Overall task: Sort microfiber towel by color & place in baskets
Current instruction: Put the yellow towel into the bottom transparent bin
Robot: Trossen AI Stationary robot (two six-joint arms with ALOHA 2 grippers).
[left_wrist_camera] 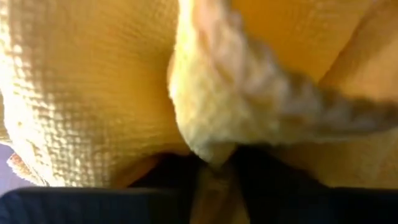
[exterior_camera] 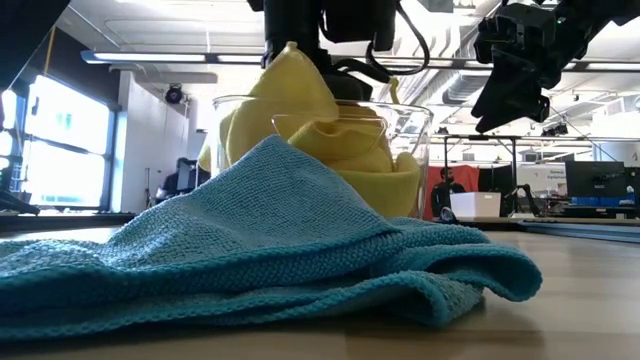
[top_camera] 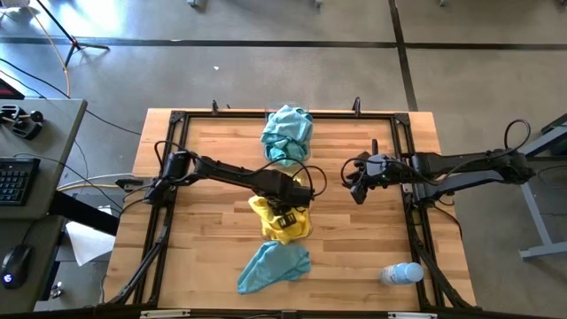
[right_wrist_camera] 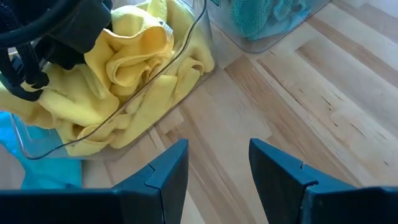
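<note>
Yellow towels (top_camera: 280, 221) are spilling over the rim of the nearer clear basket (right_wrist_camera: 140, 118) mid-surface, with the left hand (top_camera: 285, 211) sitting right on top of them; whether its fingers are gripping cloth, I cannot tell. Teal towels (top_camera: 288, 133) are filling the far basket (right_wrist_camera: 261, 40), and one teal towel (top_camera: 273, 266) is lying loose on the surface (top_camera: 354, 257). Off to the side, the right hand (top_camera: 358, 188) is hovering with fingers apart, grasping nothing.

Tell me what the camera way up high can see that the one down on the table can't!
Only the high view shows the teal towels heaped at the far edge, the plastic bottle, and a keyboard off the table. Only the low view shows the room's ceiling lights and a person far behind. Both show the yellow towels, the loose teal towel, and both arms.
</note>
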